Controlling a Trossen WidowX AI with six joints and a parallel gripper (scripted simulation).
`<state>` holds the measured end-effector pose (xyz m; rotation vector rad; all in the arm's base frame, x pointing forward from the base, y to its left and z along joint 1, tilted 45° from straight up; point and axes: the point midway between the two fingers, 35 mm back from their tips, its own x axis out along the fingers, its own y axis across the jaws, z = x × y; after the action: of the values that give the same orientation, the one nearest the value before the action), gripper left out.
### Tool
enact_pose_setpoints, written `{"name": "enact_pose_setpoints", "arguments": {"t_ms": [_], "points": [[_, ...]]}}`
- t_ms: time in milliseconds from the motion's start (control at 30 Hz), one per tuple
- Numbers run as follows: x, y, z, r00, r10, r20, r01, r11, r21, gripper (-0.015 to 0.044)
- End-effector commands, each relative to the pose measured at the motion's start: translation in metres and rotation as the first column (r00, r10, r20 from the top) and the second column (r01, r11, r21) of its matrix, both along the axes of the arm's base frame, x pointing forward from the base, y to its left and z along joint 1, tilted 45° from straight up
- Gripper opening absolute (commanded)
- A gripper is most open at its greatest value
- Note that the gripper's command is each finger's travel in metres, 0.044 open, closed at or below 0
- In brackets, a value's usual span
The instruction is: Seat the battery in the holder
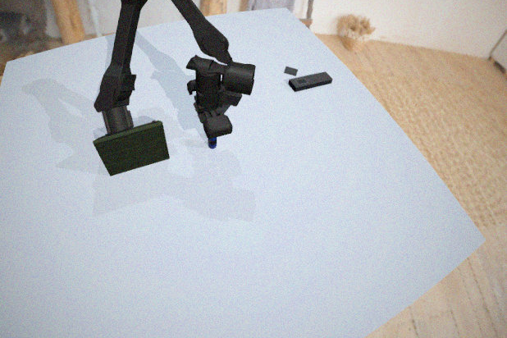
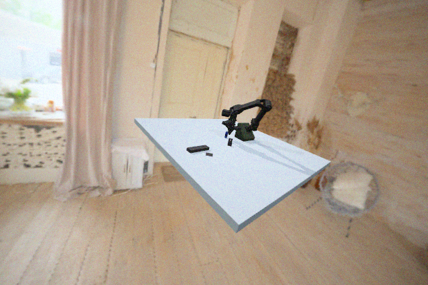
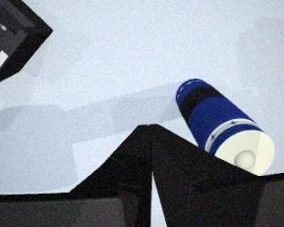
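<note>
Hovering over the bench [image 1: 287, 203] in the top view, the end effector [image 1: 213, 138] hides all but a blue tip of the battery [image 1: 212, 144]. From the exterior, the holder [image 2: 229, 142] sits just beside the battery [image 2: 226, 134]. At the wrist, fingers are together, empty; the battery [image 3: 221, 125] stands beside them, with the holder [image 3: 10, 29] well apart.

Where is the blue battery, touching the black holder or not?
Apart. In the wrist view, the battery sits right, the holder top-left, with table showing between them.

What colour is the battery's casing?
Blue with a black band and a cream end, clearest in the wrist view.
</note>
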<state>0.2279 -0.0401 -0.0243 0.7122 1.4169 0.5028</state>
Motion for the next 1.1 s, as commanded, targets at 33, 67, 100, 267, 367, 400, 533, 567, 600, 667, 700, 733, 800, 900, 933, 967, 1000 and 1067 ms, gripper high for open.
{"name": "enact_pose_setpoints", "arguments": {"t_ms": [33,67,100,267,367,400,533,567,600,667,700,733,800,900,933,967,1000,1067], "points": [[0.002,-0.008,-0.005,1.000,0.002,0.006,-0.002,1.000,-0.009,0.0000],[0.002,-0.009,-0.006,1.000,0.002,0.006,-0.002,1.000,-0.009,0.0000],[0.002,-0.010,-0.008,1.000,0.002,0.006,-0.002,1.000,-0.009,0.0000],[0.001,-0.016,-0.013,1.000,0.002,0.006,-0.002,1.000,-0.010,0.0000],[0.001,-0.020,-0.017,1.000,0.002,0.006,-0.002,1.000,-0.010,0.0000],[0.000,-0.021,-0.018,1.000,0.002,0.006,-0.002,1.000,-0.010,0.0000],[0.000,-0.025,-0.023,1.000,0.002,0.007,-0.002,1.000,-0.010,0.0000],[-0.001,-0.026,-0.024,1.000,0.003,0.007,-0.002,1.000,-0.010,0.0000],[-0.001,-0.028,-0.025,1.000,0.003,0.007,-0.002,1.000,-0.010,0.0000],[-0.001,-0.030,-0.027,1.000,0.003,0.007,-0.003,1.000,-0.010,0.0000],[-0.002,-0.031,-0.029,1.000,0.003,0.007,-0.003,1.000,-0.010,0.0000],[-0.002,-0.032,-0.030,1.000,0.003,0.007,-0.003,1.000,-0.010,0.0000],[-0.003,-0.034,-0.032,1.000,0.003,0.007,-0.003,1.000,-0.010,0.0000],[-0.004,-0.038,-0.036,1.000,0.003,0.007,-0.003,1.000,-0.010,0.0000],[-0.004,-0.039,-0.037,1.000,0.003,0.007,-0.003,1.000,-0.010,0.0000],[-0.004,-0.040,-0.038,1.000,0.003,0.007,-0.003,1.000,-0.009,0.0000],[-0.004,-0.040,-0.039,1.000,0.003,0.007,-0.003,1.000,-0.009,0.0000],[-0.004,-0.040,-0.039,1.000,0.003,0.007,-0.003,1.000,-0.009,0.0000]]}}
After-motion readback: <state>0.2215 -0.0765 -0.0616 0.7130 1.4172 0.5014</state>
